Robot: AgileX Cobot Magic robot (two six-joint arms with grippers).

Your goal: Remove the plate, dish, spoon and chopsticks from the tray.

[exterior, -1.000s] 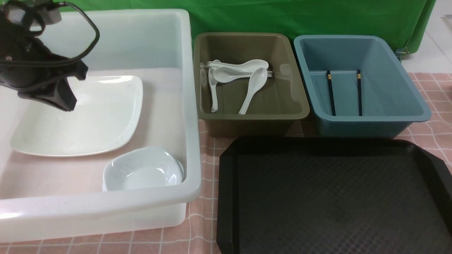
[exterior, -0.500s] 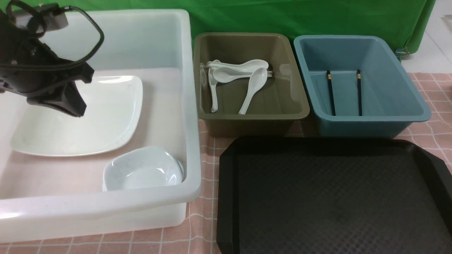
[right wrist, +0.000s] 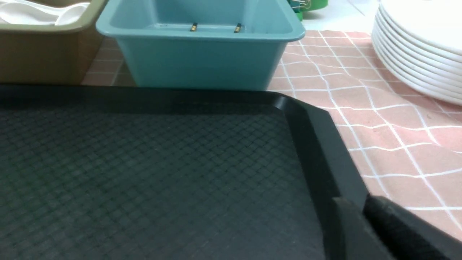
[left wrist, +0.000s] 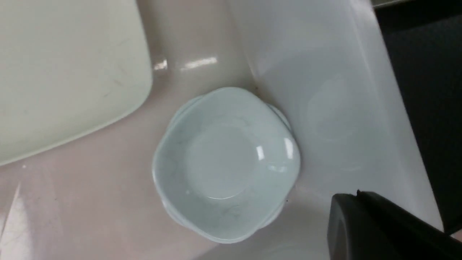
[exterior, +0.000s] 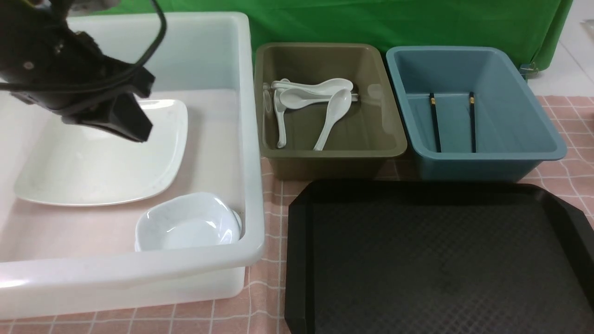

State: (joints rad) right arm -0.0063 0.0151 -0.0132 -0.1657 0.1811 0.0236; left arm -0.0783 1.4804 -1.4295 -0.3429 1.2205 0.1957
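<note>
Front view: tray (exterior: pixel 436 260) bears no readable writing.

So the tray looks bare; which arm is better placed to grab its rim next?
Right. The right gripper sits beside the tray rim; the left gripper hangs over the plate in the white tub.

Pink checked tablecloth (exterior: pixel 269 297), w/ white tub (exterior: pixel 139 273), olive tub (exterior: pixel 325 162), blue tub (exterior: pixel 464 167), black tray (exterior: pixel 297 260) (nearest), stacked plates (right wrist: pixel 415 68).
</note>
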